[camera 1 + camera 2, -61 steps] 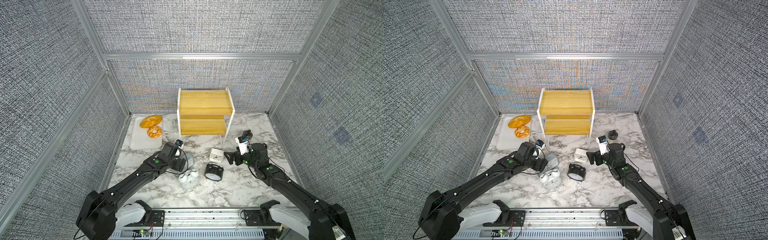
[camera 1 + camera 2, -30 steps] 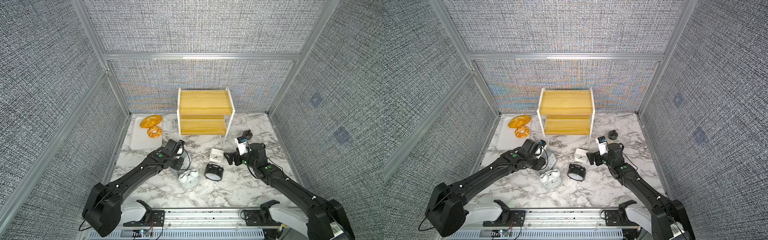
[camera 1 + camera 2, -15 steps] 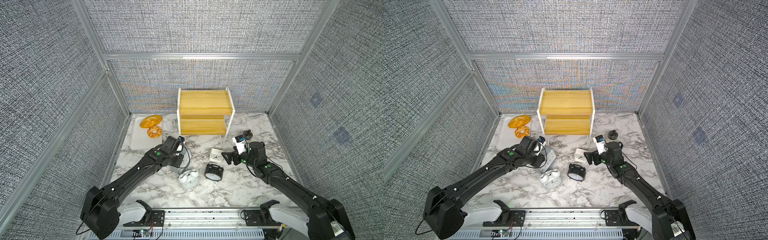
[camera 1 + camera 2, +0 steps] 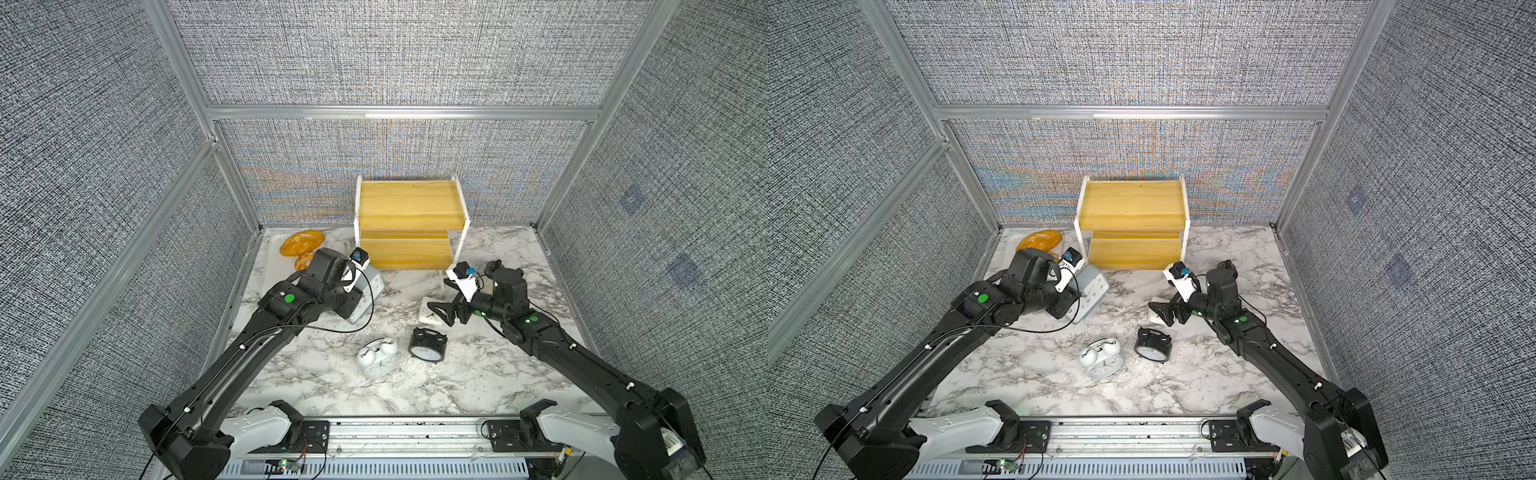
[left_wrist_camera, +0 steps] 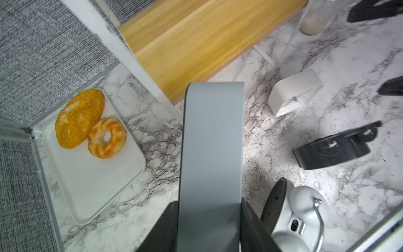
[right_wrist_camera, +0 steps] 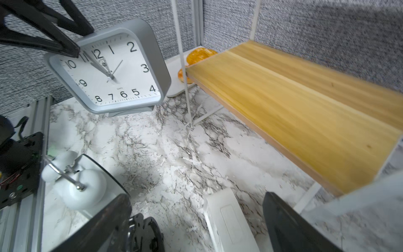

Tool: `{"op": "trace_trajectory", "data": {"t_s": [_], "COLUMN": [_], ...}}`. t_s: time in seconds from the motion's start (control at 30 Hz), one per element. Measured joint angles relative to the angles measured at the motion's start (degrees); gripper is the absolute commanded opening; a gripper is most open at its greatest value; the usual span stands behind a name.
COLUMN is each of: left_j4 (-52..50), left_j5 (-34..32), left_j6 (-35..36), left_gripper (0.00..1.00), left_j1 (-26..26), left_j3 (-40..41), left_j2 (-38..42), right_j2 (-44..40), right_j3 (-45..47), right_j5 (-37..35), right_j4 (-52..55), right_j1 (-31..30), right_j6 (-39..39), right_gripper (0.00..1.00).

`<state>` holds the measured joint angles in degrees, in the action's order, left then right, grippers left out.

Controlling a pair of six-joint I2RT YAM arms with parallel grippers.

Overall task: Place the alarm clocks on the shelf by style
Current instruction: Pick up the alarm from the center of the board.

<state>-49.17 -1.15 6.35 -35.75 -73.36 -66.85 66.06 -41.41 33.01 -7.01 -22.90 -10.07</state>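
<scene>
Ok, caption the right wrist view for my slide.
Left jaws hold the grey clock near the shelf; open right jaws frame the small white clock.

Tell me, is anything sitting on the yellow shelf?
Nothing that I can see. The shelf is bare wood on its top board, and the front of its lower board is bare too. The back of the lower board hides under the top one, so I cannot check there.

Bright, even overhead light; rainbow moiré ripples on the woven grey back wall (image 4: 395,166) in both top views. Shadows on the white marble tabletop (image 4: 478,374) are soft. The white shelf post (image 6: 305,113) smears at the right wrist view's edge.
</scene>
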Motion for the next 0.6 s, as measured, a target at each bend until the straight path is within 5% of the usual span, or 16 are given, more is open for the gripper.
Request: {"op": "trace_trajectory", "data": {"t_s": [0.23, 0.6], "left_j4": [-2.6, -7.4], "left_j5": [11.6, 20.4], "left_j6": [9.0, 19.0], "left_gripper": [0.25, 0.25], "left_j1": [-0.1, -0.1], "left_j3": [-4.1, -11.8], "left_j2": [-0.1, -6.3], "right_j2": [2.4, 5.9], "right_j3": [-4.4, -12.8], "right_j5": [11.0, 21.3], "right_j4": [3.1, 13.1], "right_j1": [-0.3, -0.3], "right_j6": [-7.7, -19.8], "right_gripper": [0.99, 0.99]}}
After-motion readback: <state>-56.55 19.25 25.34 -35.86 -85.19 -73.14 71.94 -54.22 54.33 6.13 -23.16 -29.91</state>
